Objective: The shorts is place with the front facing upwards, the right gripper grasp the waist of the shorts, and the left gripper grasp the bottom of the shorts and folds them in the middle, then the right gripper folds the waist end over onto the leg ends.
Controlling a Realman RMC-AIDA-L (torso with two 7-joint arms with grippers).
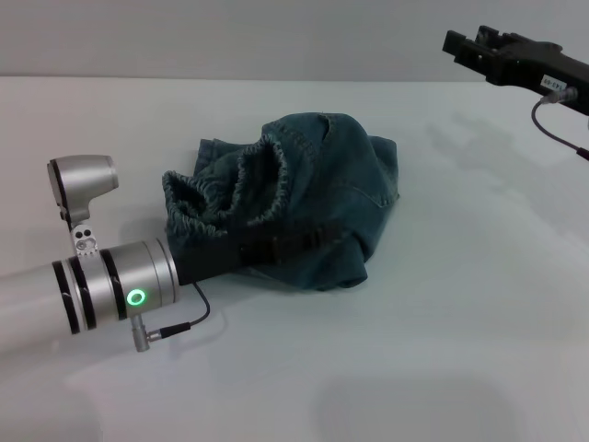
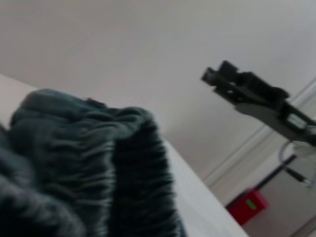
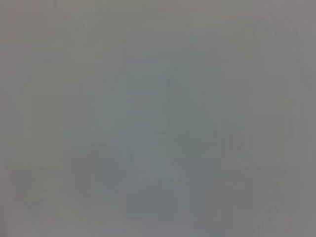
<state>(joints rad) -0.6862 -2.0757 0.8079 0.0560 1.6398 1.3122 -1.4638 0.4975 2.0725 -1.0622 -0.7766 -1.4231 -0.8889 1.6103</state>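
Keep the left gripper (image 1: 317,241) low on the bunched shorts (image 1: 313,184); finger state impossible to tell. Keep the right gripper (image 1: 469,48), fingers spread, raised at the far right.

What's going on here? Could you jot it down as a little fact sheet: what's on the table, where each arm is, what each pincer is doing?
item: shorts, blue-green denim, bunched in a heap
waist: gathered elastic band puckered up, facing the left arm
surface: white table
left pincer: long black fingers lying low against the near side of the heap; open or shut cannot be told
right pincer: raised at the far right, apart from the cloth, holding nothing
right wrist view: only a grey blur
fold: not tidy yet
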